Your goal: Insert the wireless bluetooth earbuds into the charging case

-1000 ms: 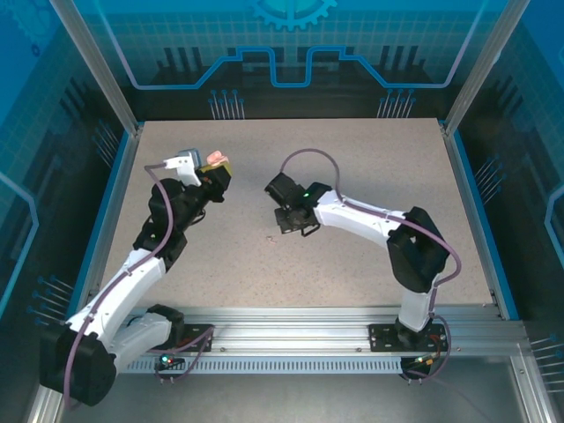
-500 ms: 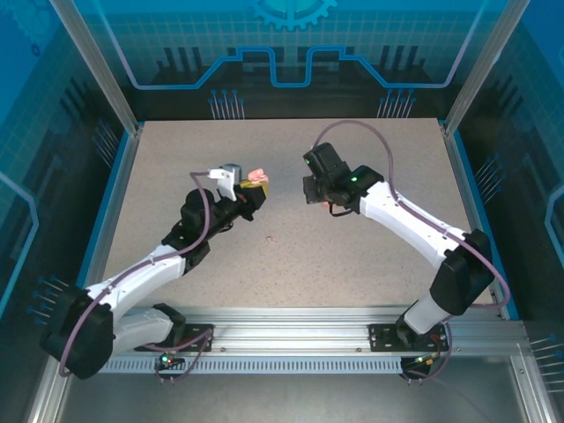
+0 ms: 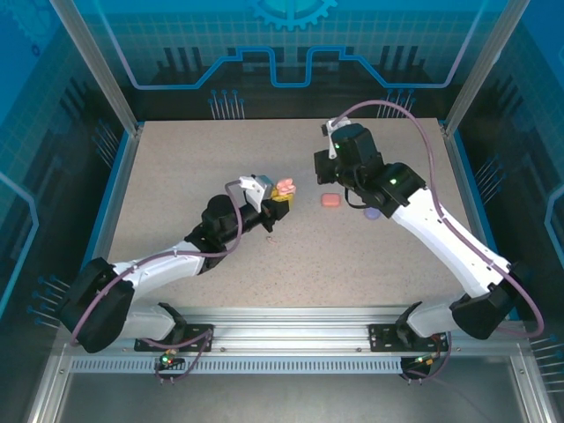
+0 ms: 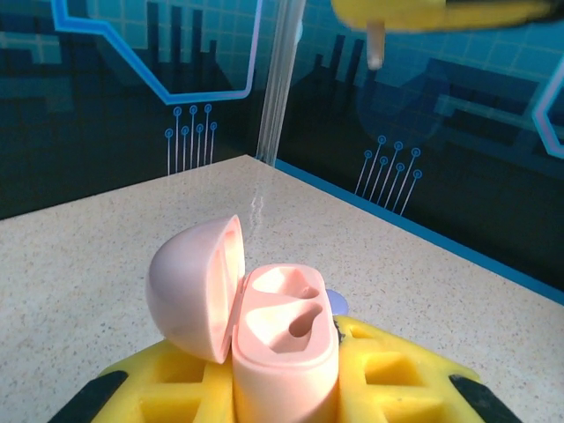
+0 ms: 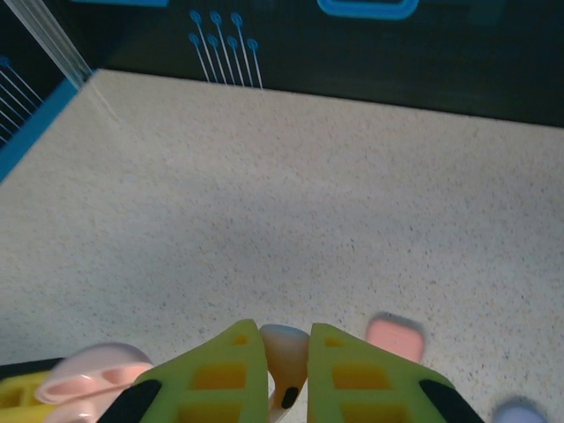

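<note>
A pale pink charging case stands upright between the yellow fingers of my left gripper, which is shut on it. Its lid hangs open to the left and both wells are empty. From above, the charging case is held over the table's middle by the left gripper. My right gripper is shut on one pale pinkish-beige earbud, stem pointing down. That earbud's stem hangs from the right gripper's fingers, above and beyond the open case.
A shut coral case and a purple case lie on the speckled table under the right arm. The coral case sits just right of the right fingers. Dark printed walls ring the table.
The left arm carried the open case right, toward the table's middle. The right arm swung back and to the right, uncovering the coral and purple cases.
</note>
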You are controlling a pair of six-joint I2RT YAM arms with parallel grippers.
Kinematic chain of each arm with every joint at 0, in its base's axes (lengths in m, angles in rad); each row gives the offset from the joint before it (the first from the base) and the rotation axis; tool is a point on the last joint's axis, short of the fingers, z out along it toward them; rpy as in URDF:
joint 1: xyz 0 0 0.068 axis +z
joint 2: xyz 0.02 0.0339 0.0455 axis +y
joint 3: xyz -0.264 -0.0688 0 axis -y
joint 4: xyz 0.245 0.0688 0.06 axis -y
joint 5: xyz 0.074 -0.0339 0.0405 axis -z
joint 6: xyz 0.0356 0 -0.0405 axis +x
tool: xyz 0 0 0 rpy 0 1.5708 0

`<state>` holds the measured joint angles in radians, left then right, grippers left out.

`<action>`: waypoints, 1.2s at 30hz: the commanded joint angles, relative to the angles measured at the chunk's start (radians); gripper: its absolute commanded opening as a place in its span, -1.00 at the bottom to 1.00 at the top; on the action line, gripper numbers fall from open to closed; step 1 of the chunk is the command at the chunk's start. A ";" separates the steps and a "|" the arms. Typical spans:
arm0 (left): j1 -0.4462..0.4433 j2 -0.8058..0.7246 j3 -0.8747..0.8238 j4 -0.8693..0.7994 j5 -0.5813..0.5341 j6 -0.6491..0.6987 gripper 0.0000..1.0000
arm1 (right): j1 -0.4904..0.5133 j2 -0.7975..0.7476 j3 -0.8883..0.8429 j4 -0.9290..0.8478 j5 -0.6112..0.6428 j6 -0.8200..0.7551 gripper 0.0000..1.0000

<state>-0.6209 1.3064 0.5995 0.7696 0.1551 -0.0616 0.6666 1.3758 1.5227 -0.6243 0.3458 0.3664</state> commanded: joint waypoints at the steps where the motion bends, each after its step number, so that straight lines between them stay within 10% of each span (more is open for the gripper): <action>1: -0.018 0.005 0.046 0.097 -0.028 0.105 -1.00 | -0.006 -0.070 -0.036 0.079 -0.043 -0.044 -0.75; 36: -0.069 0.021 0.156 0.097 -0.117 0.331 -1.00 | 0.191 -0.137 -0.136 0.288 -0.034 -0.176 -0.75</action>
<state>-0.6800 1.3178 0.7124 0.8589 0.0299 0.2470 0.8463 1.2457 1.3888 -0.3725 0.2882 0.2073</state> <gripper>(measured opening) 0.228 0.130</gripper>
